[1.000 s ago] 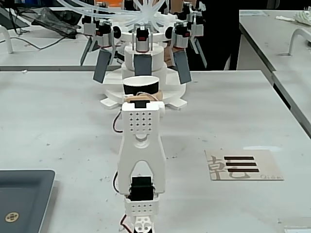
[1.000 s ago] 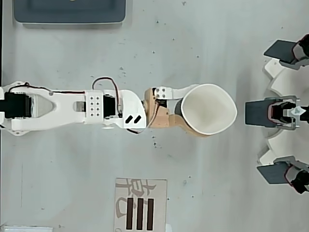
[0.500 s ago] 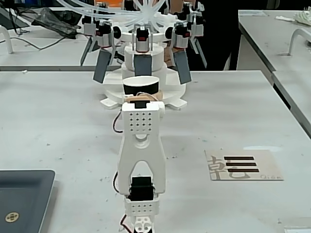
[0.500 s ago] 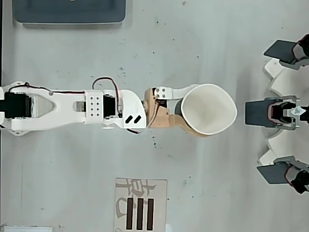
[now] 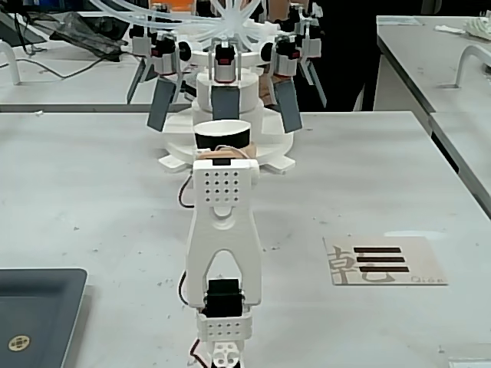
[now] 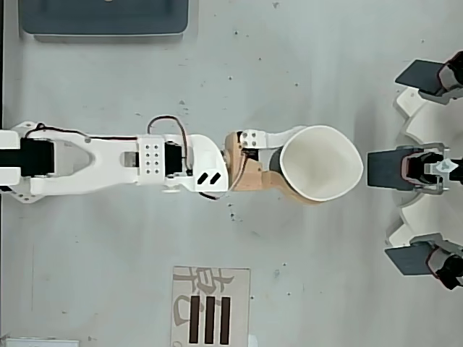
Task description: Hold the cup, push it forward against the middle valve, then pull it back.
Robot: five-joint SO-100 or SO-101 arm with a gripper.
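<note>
Cup: black wall, white rim squeezed oval, pale inside; clasped by the fingers. Sits short of middle valve, narrow gap between. Bench open either side.

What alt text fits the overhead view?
From above, the arm reaches rightward, its claw gripping the cup, whose squeezed rim sits a small gap short of the middle valve. Two slanted paddles flank it.

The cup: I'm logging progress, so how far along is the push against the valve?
Done: the gripper holds the cup. In hand: the cup faces the middle valve, with a gap showing between them in the overhead view. Left: contact, then the pull back.
</note>
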